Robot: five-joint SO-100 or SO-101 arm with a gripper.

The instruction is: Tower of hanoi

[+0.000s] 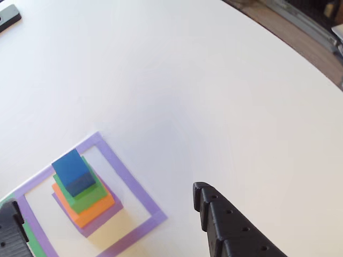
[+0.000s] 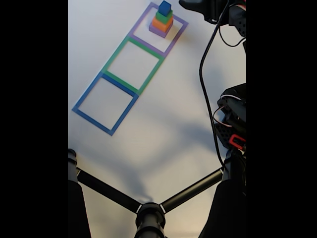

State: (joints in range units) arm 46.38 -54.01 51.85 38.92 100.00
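Hand [image 1: 107,214] spread wide, empty, fingers [image 1: 230,230] flanking block tower [image 1: 83,195]; arm reaching across table [image 1: 214,80].

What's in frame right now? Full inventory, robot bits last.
blue cube: 1, blue, top of the stack.
green block: 1, green, under the blue cube.
orange block: 1, orange, under the green block.
purple block: 1, purple, bottom of the stack, inside the purple outline.
purple outline: 1, purple tape, far end of the row in the fixed view.
green outline: 1, green tape, middle of the row.
blue outline: 1, blue tape, near end of the row.
table: 1, white.
tripod: 1, black, bottom of the fixed view.
dark object: 1, black, top left corner of the other view; cannot identify.
cable: 1, black, along the arm.
hand: 1, black, fingers either side of the stack, open.
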